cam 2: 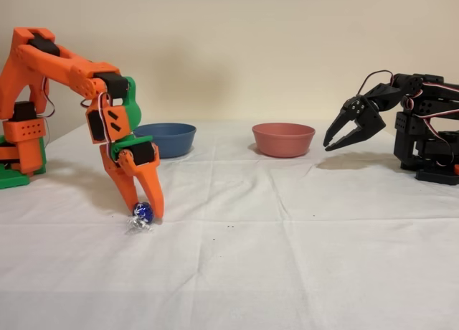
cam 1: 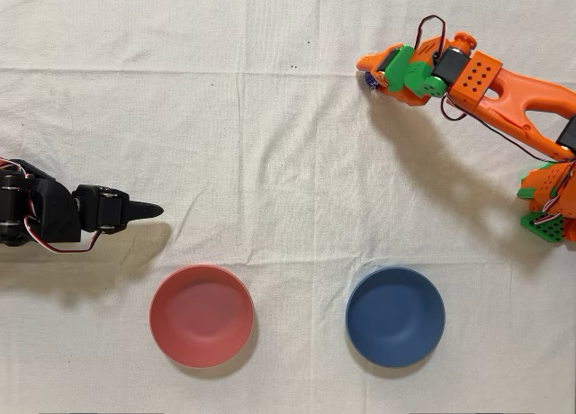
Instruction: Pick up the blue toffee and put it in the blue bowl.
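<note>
The blue toffee [cam 2: 143, 213] lies on the white cloth at the front left of the fixed view, a shiny dark-blue ball with clear twisted ends. My orange gripper [cam 2: 145, 209] points down at a slant over it, its two fingers pressed against the toffee's sides. In the overhead view only a sliver of the toffee [cam 1: 370, 83] shows under the gripper [cam 1: 373, 77] at the upper right. The blue bowl [cam 1: 395, 316] sits at the lower right of the overhead view, well apart from the gripper; in the fixed view the blue bowl [cam 2: 166, 138] stands behind my arm.
A red-pink bowl [cam 1: 201, 315] stands left of the blue one in the overhead view. The idle black arm [cam 1: 54, 216] reaches in from the left edge. The wrinkled white cloth [cam 1: 270, 162] covers the table.
</note>
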Tool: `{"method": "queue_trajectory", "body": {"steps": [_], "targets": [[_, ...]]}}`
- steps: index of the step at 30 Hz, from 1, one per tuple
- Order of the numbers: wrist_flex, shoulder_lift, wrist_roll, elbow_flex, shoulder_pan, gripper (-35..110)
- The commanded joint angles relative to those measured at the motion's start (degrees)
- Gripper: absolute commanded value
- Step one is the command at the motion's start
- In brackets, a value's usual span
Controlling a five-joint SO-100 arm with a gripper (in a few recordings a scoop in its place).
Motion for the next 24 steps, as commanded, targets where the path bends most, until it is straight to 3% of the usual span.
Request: {"method": "queue_trajectory", "body": {"steps": [1,10,24], "targets": [[-0.4,2.2,-0.9,-0.4,0.8,26],[-0.4,1.9,-1.7,-1.0,1.1,14],[1.8,14.5,-5.0,4.9,-5.5,13]]}}
